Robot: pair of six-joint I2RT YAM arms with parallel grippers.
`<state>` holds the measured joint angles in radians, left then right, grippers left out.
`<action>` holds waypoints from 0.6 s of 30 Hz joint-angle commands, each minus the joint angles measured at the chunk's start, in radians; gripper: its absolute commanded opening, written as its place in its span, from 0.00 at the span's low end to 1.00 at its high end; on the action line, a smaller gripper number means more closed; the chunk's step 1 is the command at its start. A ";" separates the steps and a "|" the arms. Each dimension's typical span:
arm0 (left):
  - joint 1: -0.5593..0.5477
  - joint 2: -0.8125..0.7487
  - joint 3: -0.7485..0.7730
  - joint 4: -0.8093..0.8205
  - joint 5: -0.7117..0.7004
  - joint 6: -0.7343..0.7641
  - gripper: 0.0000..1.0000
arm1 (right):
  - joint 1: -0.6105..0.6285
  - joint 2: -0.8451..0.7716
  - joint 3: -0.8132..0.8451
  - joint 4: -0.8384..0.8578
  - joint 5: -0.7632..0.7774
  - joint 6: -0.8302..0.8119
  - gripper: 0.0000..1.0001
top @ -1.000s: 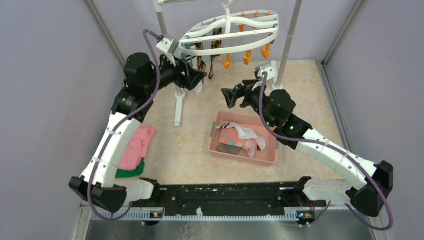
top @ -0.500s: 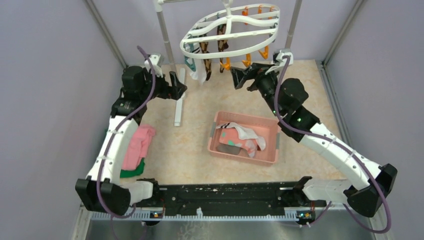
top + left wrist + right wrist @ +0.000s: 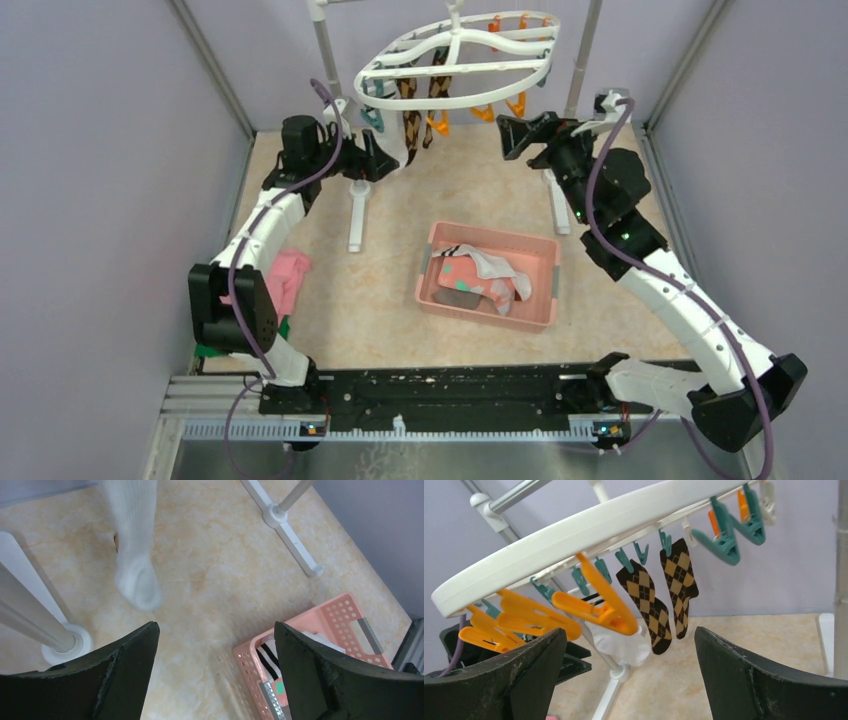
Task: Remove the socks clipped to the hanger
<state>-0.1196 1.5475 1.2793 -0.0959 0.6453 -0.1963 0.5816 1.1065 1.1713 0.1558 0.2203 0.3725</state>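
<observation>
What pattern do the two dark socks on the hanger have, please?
Socks: brown-tan argyle, clearest in right wrist view.

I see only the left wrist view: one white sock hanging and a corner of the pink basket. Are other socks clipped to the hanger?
Observer: Yes, the right wrist view shows two argyle socks hanging from teal clips on the hanger.
Operator: Does the right gripper hold something?
Observer: No, it is open and empty, below the hanger's rim.
Operator: What is inside the basket?
Observer: A pink spotted sock and a white sock lie there.
</observation>
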 commanded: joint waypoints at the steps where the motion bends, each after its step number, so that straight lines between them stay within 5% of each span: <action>1: -0.002 0.045 0.081 0.124 -0.009 0.013 0.91 | -0.047 -0.068 -0.021 0.017 -0.056 0.062 0.99; 11: -0.002 0.123 0.064 0.232 -0.184 -0.016 0.83 | -0.062 -0.112 -0.053 0.014 -0.082 0.069 0.98; 18: -0.003 0.136 0.005 0.247 -0.170 -0.043 0.86 | -0.063 -0.110 -0.047 0.019 -0.103 0.083 0.97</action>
<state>-0.1204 1.6672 1.3037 0.0872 0.4831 -0.2192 0.5270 1.0195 1.1248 0.1474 0.1459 0.4393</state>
